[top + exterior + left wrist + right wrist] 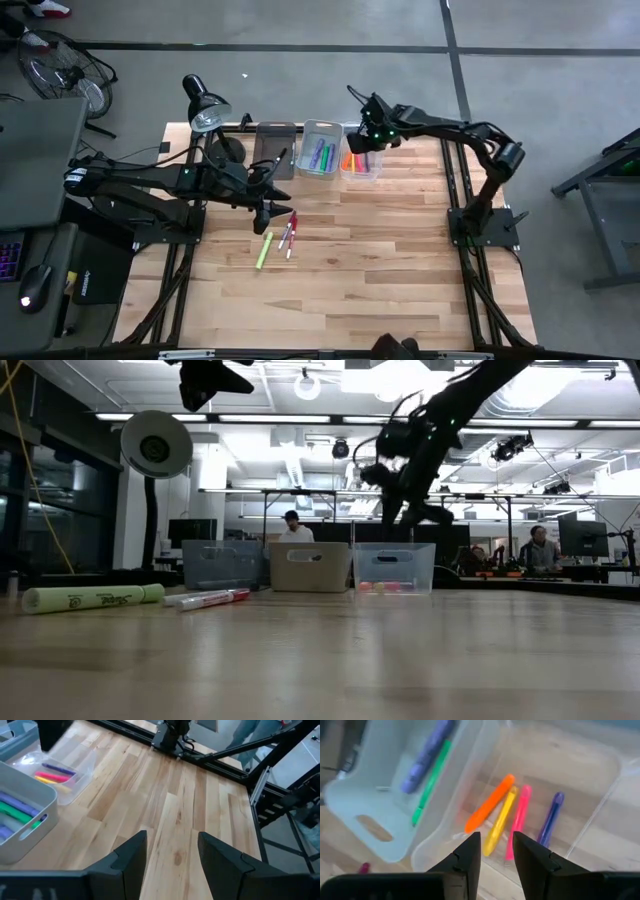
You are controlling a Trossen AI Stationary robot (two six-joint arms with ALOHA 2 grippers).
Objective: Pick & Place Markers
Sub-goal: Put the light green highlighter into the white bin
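Several markers lie on the wood: a lime highlighter [263, 250] [90, 598], a thin red-and-white pen and a thin purple-and-white one. More sit in the bins: green and purple ones [427, 767] in the white bin [320, 150], and orange, yellow, pink and purple ones [512, 815] in the clear bin [361, 165]. My left gripper [265, 212] [172, 837] hangs open just beyond the loose markers, holding nothing. My right gripper [365, 135] [496, 837] is open and empty above the clear bin.
A dark grey bin [275, 150] stands left of the white one at the far edge. A black desk lamp [205, 110] sits at the far left corner. Bare wood [400, 270] spreads over the near and right parts of the table. People sit beyond the table [292, 525].
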